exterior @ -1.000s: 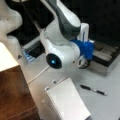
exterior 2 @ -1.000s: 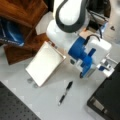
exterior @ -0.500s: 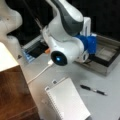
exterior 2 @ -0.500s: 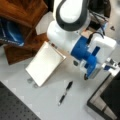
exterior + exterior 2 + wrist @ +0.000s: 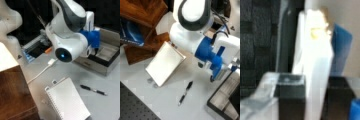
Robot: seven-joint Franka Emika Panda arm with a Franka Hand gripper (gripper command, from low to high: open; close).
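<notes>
Between the fingers (image 5: 291,97) of the hand (image 5: 315,100) stands a pale, flat white piece (image 5: 315,62), upright and seemingly clamped. Seen in one front view, the hand (image 5: 93,51) hangs over the near wall of the shallow tray (image 5: 107,68), so this looks like a carry or a set-down, calling for a slow, straight descent clear of that wall. Farther off on the worktop (image 5: 195,105) lie the pen (image 5: 185,93) and the notebook (image 5: 165,63), well apart, with open room between them.
</notes>
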